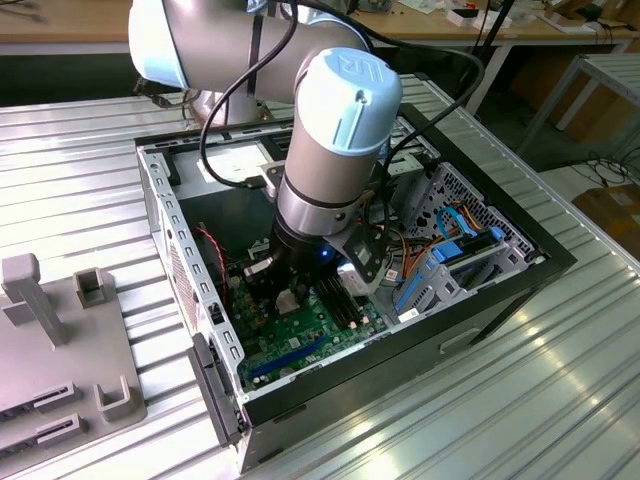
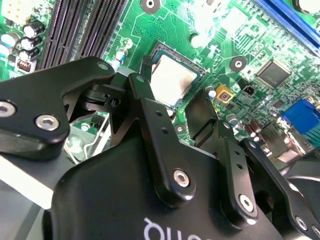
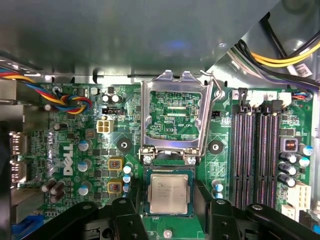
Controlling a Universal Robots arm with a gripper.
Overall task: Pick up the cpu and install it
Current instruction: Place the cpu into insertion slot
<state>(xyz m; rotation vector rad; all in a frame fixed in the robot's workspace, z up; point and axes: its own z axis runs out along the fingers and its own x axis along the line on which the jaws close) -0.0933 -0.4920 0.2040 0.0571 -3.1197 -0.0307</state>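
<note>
- In the first wrist view the gripper [image 3: 169, 202] stands spread, its two black fingers [image 3: 127, 215] well apart, and it holds nothing.
- The fingers straddle the socket [image 3: 146, 195], one just outside each of two opposite sides. Whether they touch its border cannot be told.
- The cpu [image 3: 169, 194], a small square chip with a silver-grey top, lies flat inside the socket's black border, midway between the two fingers and apart from both.
- In the second wrist view the cpu [image 2: 172, 80] shows just beyond the fingertips, with the black linkage of the gripper in front of it.
- Just beside the socket, the hinged metal frame [image 3: 146, 115] is swung open and lies back over the green motherboard [image 3: 222, 167].
- Long black memory slots [image 3: 260, 155] run alongside the socket, near it but not touching.
- In the exterior view the arm [image 1: 335, 130] reaches straight down into an open computer case [image 1: 160, 215], which lies on its side.
- Orange and blue cables [image 1: 455, 235] bunch in the case toward the exterior view's right.
- The case rests on a ribbed metal table [image 1: 70, 180]. A grey fixture [image 1: 60, 340] sits on the table at the exterior view's left, well apart from the case.
- Wooden workbenches [image 1: 60, 25] stand behind the table.
</note>
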